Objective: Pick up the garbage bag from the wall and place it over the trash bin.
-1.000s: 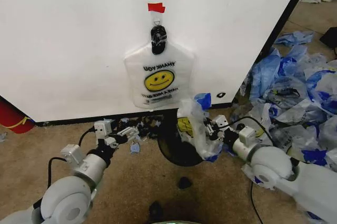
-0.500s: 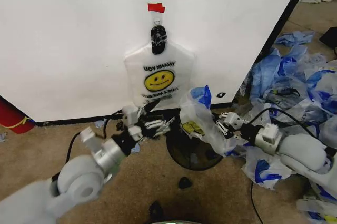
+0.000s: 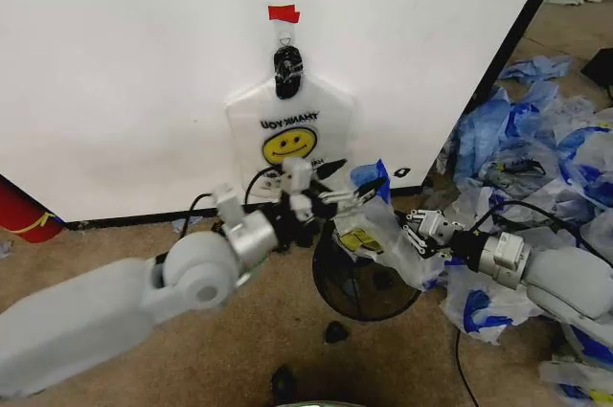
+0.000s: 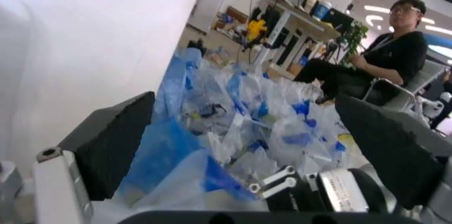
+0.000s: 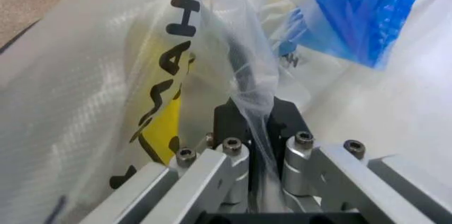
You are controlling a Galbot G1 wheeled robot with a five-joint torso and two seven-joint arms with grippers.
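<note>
Two grippers work low in the middle of my head view, below a white wall panel [image 3: 144, 62]. At lower left, the left arm reaches rightward, and its left gripper [image 3: 347, 194] stands released, fingers spread on either side of a blue handle of the garbage bag [image 3: 383, 235], a translucent white thin plastic bag with yellow print and black lettering. That bag sits centre-right, draped over the far right rim of the trash bin [image 3: 369, 282], a small round black wire-mesh wastebasket on the brown carpet. From the lower right, the right gripper [image 3: 414, 235] is clenched on the bag's film, a fold pinched between its pads in the right wrist view. A loose heap of blue-streaked white plastic bags [image 3: 546, 148] fills the right edge.
</note>
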